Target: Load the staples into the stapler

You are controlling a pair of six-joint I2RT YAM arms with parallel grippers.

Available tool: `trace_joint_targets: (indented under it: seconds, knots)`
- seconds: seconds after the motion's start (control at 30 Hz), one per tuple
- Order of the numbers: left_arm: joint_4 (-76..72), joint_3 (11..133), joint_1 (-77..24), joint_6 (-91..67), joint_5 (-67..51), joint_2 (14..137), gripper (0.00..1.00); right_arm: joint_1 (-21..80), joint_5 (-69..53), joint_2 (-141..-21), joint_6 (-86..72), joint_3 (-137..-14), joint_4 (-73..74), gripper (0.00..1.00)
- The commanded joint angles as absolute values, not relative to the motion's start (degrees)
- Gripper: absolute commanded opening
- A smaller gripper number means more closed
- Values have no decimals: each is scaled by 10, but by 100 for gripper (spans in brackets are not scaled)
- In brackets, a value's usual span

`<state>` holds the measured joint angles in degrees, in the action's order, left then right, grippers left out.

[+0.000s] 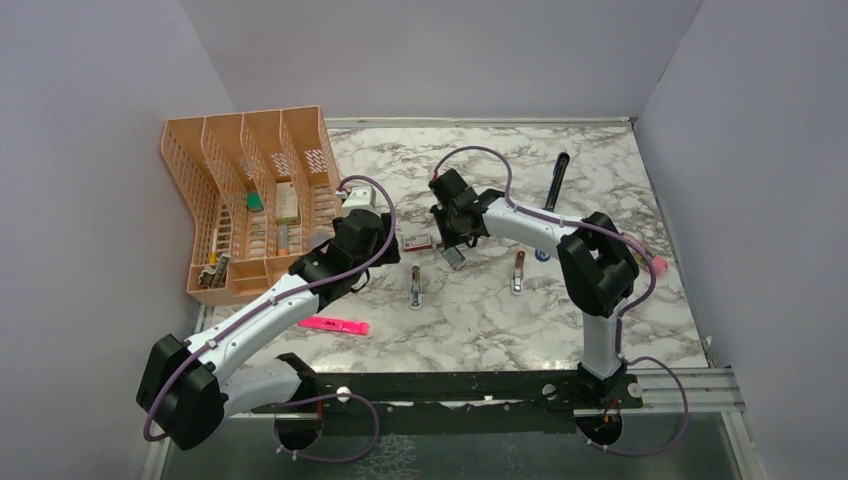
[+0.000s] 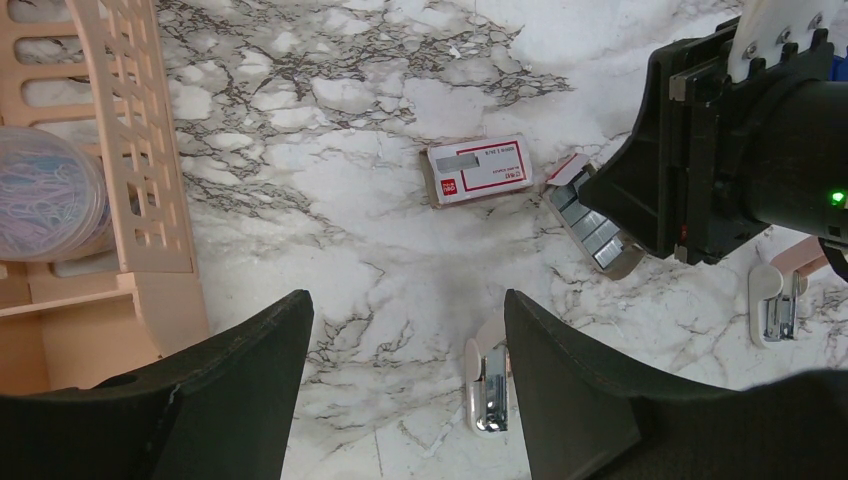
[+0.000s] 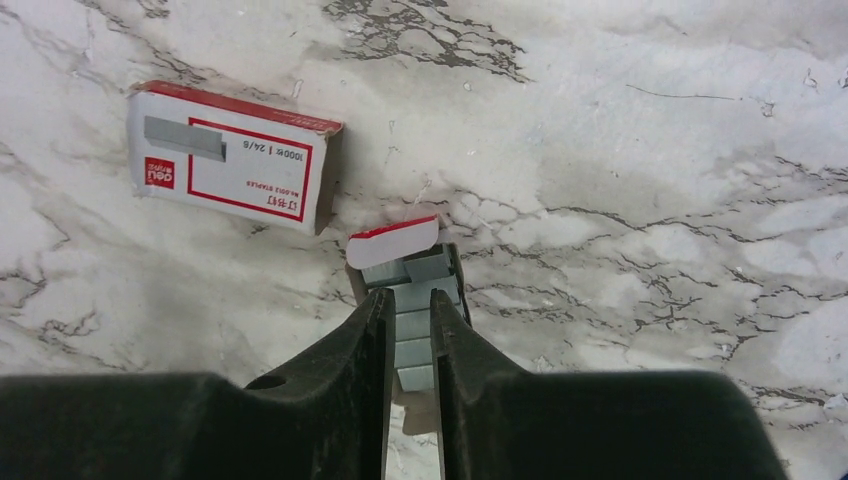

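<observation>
The staples (image 3: 440, 268) are silvery blocks in a small tray with a red-edged flap, also in the left wrist view (image 2: 597, 235) and top view (image 1: 454, 258). Their red-and-white box (image 3: 235, 160) lies just left of the tray (image 1: 417, 240). My right gripper (image 3: 408, 298) is down over the tray with only a narrow gap between its jaws. I cannot see whether it pinches a strip. My left gripper (image 2: 405, 300) is wide open and empty, left of the box (image 2: 478, 170). A slim dark object (image 1: 557, 168) lies at the back right.
A peach organizer (image 1: 230, 190) stands at the left, holding a jar of clips (image 2: 45, 195). A white capsule-shaped piece (image 2: 488, 390) lies by my left gripper's right finger. A peach-pink piece (image 1: 518, 272) lies right of the tray. A pink highlighter (image 1: 333, 325) lies near the front.
</observation>
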<state>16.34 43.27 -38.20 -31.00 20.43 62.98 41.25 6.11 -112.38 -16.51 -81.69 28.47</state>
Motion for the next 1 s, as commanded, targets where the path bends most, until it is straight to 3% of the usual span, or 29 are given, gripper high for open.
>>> trace_joint_targets:
  seconds: [0.0, 0.53, 0.97]
  knots:
    - [159, 431, -379, -309, 216, 624, 71, 411, 77, -1146, -171, -837, 263, 26]
    - [159, 432, -379, -308, 218, 628, 71, 411, 100, -1162, -178, -843, 253, 36]
    - [160, 431, -378, -308, 218, 627, 71, 411, 99, -1161, -178, -836, 247, 27]
